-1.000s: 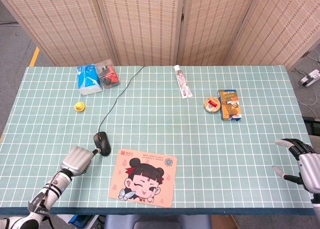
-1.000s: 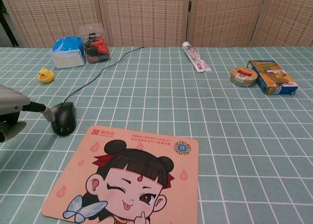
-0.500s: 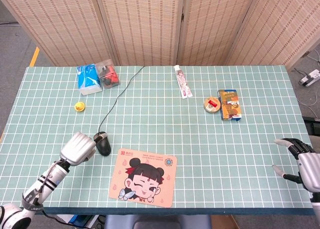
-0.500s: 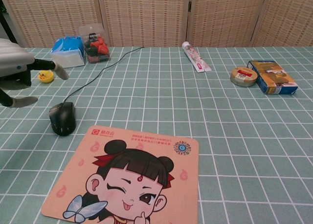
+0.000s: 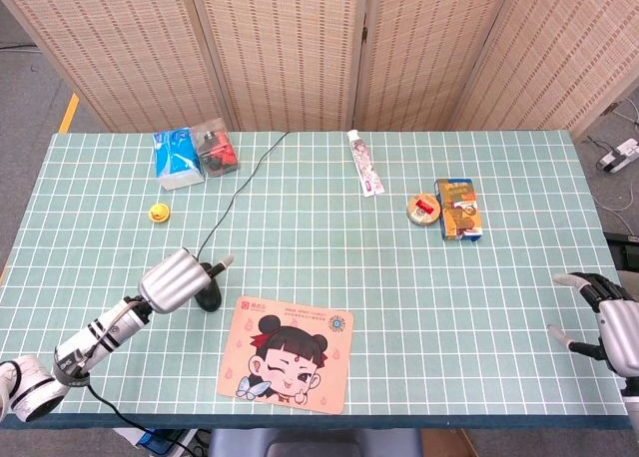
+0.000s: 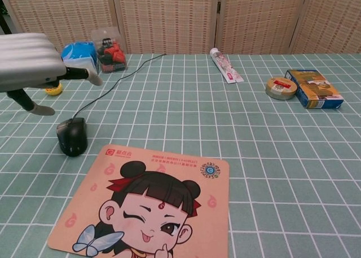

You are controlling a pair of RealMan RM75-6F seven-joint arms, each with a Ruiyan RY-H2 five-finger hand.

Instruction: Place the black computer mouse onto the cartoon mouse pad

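The task is barely begun: the black mouse sits on the table, just beside the upper left corner of the cartoon mouse pad but not on it, and nothing grips it. Its cable runs away toward the back of the table. What is left, by my judgement, is the whole handling part: closing on the mouse, carrying it the short way over, and setting it on the pad.

The left hand hangs above the mouse with its fingers spread and nothing in it; in the chest view it is clearly raised off the mouse and not touching it, though from the head view it overlaps the mouse and hides only its far end. The right hand rests at the far right edge of the table, well apart from everything, fingers loosely apart and empty, taking no part for now
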